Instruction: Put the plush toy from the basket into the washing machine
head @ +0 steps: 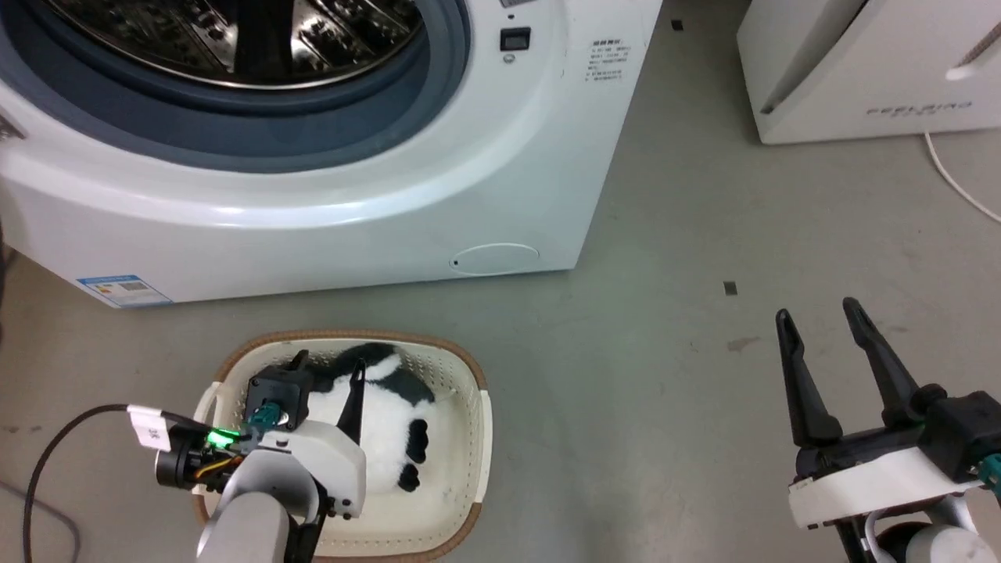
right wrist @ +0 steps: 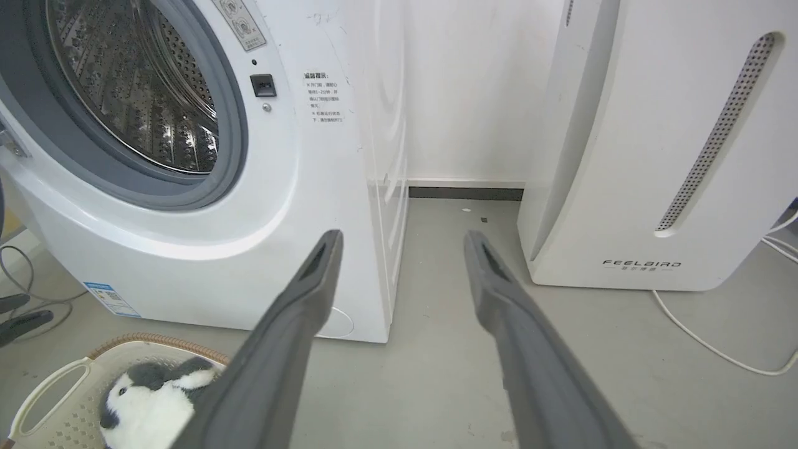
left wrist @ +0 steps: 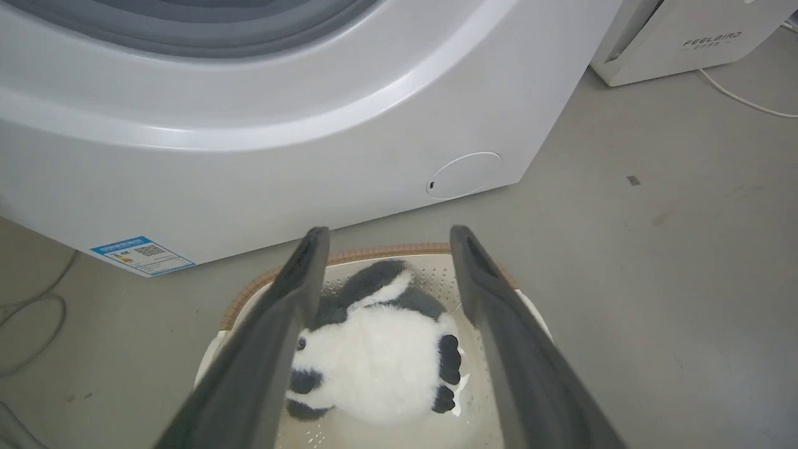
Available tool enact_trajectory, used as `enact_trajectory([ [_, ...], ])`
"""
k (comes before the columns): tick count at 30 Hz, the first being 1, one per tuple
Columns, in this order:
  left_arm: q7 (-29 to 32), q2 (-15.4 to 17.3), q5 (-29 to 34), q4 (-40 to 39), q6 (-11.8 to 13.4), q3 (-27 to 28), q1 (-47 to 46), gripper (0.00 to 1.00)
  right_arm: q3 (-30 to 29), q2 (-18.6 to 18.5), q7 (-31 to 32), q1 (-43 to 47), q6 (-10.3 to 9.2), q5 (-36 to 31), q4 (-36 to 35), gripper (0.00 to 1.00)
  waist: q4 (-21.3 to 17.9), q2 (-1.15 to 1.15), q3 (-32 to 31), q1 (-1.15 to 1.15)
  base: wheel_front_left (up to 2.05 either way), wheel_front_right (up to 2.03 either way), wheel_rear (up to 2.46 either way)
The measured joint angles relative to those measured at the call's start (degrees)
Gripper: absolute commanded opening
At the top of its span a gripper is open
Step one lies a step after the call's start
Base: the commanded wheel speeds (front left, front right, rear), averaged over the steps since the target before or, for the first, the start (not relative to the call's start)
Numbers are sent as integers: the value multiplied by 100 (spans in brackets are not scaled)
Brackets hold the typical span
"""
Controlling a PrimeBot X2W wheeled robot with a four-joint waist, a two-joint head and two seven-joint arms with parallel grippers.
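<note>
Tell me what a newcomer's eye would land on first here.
The big white washing machine dominates the top left of the head view, its steel drum exposed. On the floor just in front of it, a black-and-white plush toy lies in a cream basket, with the left gripper open over it. The right gripper hangs open at lower right.

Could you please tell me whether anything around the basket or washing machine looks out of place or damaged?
Nothing stands out. The plush toy lies inside the upright basket, and the washing machine has its porthole open with the gasket looking intact. The left gripper hangs open above the plush toy.
</note>
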Motion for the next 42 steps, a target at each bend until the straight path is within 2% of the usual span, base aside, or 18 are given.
enact_trajectory([
  [17, 276, 474, -82, 1296, -152, -296, -1035, 100, 3, 0, -198, -240, 0, 335, -115, 100, -369, 0, 900, 0, 0, 0, 0],
  [31, 614, 1053, 13, 2329, -205, -699, -2039, 100, 64, 1, -354, -443, 0, 599, -230, 100, -698, 0, 1739, 1, 0, 0, 0],
  [42, 980, 1390, 77, 3154, -300, -1065, -2926, 100, 93, 0, -475, -633, 0, 751, -364, 100, -949, 0, 2400, 1, 0, 0, 0],
])
